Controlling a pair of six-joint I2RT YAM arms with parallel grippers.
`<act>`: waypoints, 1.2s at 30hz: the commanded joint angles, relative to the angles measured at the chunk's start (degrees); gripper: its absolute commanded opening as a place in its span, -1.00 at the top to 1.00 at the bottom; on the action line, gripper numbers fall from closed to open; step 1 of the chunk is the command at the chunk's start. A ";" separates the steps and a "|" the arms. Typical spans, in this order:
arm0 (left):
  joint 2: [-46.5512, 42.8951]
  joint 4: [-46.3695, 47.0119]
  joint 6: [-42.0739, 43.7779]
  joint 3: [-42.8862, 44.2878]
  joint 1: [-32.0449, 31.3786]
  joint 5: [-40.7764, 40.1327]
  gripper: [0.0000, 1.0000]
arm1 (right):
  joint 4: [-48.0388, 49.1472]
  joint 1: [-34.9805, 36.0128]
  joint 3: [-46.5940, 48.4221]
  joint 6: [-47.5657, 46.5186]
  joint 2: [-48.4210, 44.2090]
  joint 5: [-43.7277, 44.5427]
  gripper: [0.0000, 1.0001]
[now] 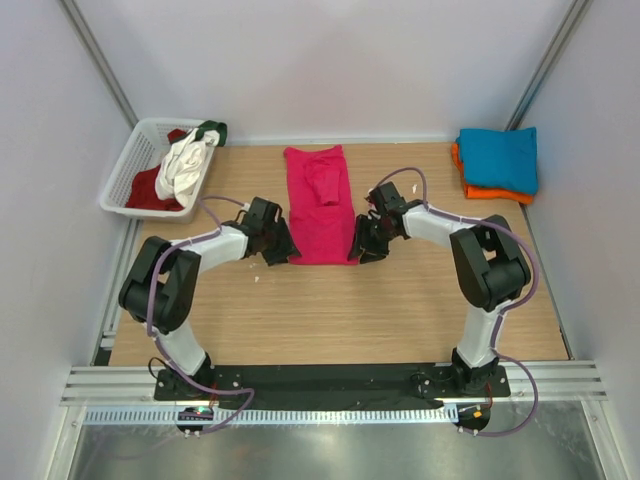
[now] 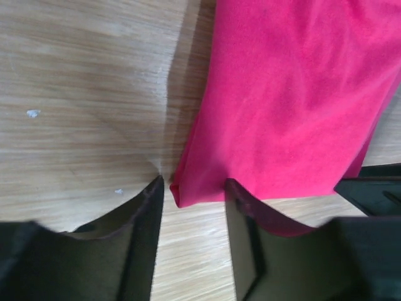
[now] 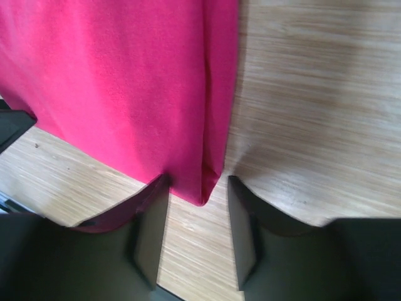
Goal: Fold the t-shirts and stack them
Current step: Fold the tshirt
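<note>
Bright, even light; the wrist views' near edges seem blurred.

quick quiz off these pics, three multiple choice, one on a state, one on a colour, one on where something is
1. The jaws of the left gripper and right gripper stand:
A. apart, each astride a near corner of the middle t-shirt
B. shut, clear of the cloth
C. holding it up in the air

2. The middle t-shirt is:
A. green
B. magenta-pink
C. white

3. The teal t-shirt lies:
A. between the grippers
B. draped over an arm
C. on the orange t-shirt, at the far right corner

Answers: 1 A, both wrist views show a cloth corner in the gap; 2 B, it is pink in every view; 3 C, the top view shows teal over orange.
</note>
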 commanded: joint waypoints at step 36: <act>-30.66 -41.63 -3.09 9.27 -9.42 -15.72 1.00 | -20.79 13.54 2.17 8.09 -27.93 18.48 0.98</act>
